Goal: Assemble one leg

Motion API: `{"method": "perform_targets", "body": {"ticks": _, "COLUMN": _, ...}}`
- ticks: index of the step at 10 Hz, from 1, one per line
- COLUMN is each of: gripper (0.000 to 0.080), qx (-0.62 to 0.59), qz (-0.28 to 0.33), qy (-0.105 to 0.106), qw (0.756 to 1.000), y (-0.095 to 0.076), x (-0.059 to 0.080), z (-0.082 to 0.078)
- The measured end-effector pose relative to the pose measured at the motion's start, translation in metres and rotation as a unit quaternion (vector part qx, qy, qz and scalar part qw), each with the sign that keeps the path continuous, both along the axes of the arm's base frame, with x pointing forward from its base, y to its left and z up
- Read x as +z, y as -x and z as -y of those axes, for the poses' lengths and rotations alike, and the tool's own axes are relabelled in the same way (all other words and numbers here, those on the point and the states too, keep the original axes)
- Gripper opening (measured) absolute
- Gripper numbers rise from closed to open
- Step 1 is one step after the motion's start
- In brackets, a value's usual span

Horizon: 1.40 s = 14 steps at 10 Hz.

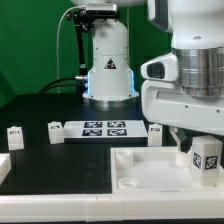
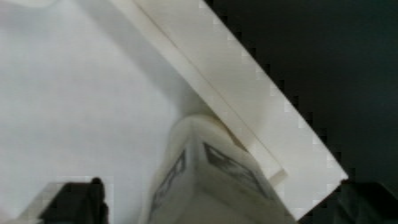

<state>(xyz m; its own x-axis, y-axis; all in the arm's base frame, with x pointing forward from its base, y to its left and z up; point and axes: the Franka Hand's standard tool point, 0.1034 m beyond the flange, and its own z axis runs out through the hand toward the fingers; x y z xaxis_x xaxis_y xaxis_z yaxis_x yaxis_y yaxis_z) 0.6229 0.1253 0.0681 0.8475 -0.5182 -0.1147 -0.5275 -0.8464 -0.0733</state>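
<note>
exterior view: the arm (image 1: 185, 70) is cut by the top and right edges. the white panel (image 1: 140, 175) runs off the right edge, so its full outline is unseen. a white piece (image 1: 3, 170) at the exterior view's left is cut by the edge; its kind cannot be told. the leg (image 1: 206, 158) and the arm's housing mask the gripper (image 1: 196, 150); jaw stance cannot be told. tags on the small blocks (image 1: 55, 130) farther back are too small to read. wrist view: blurred throughout; the leg and one dark finger (image 2: 71, 203) are cut by the picture's edge.
</note>
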Motion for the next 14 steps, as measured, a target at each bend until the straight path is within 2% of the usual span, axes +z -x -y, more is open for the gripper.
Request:
{"method": "perform_targets", "body": {"ticks": 2, "gripper": 0.0649, "qx": 0.098, "qz": 0.012, "qy": -0.004, "qw": 0.995, "y": 0.0003, "x": 0.0002, "z": -0.0027}}
{"method": "perform_targets", "body": {"ticks": 5, "gripper": 0.0649, "qx": 0.294, "qz": 0.034, "qy": -0.001, "qw": 0.955, "y": -0.0012, "x": 0.0015, "z": -0.0028}}
{"method": "perform_targets", "body": {"ticks": 7, "gripper": 0.0649, "qx": 0.374, "qz": 0.043, "qy": -0.005, "qw": 0.927, "y": -0.0020, "x": 0.0017, "z": 0.0001}}
{"method": "perform_targets", "body": {"ticks": 9, "gripper": 0.0649, "qx": 0.382, "qz": 0.044, "qy": -0.007, "qw": 0.923, "y": -0.0019, "x": 0.0016, "z": -0.0003}}
{"method": "perform_targets", "body": {"ticks": 11, "gripper": 0.0382, "qx": 0.382, "qz": 0.044, "qy": -0.007, "qw": 0.923, "y": -0.0019, "x": 0.0016, "z": -0.0001}}
{"method": "perform_targets", "body": {"ticks": 12, "gripper": 0.0382, "qx": 0.382, "qz": 0.044, "qy": -0.005, "qw": 0.923, "y": -0.0023, "x": 0.0016, "z": 0.0018}}
{"method": "perform_targets", "body": {"ticks": 13, "gripper": 0.0296, "qx": 0.381, "qz": 0.044, "qy": -0.005, "qw": 0.924, "y": -0.0023, "x": 0.0013, "z": 0.0026}}
{"method": "perform_targets", "body": {"ticks": 14, "gripper": 0.0296, "qx": 0.381, "qz": 0.044, "qy": -0.005, "qw": 0.924, "y": -0.0024, "x": 0.0013, "z": 0.0029}}
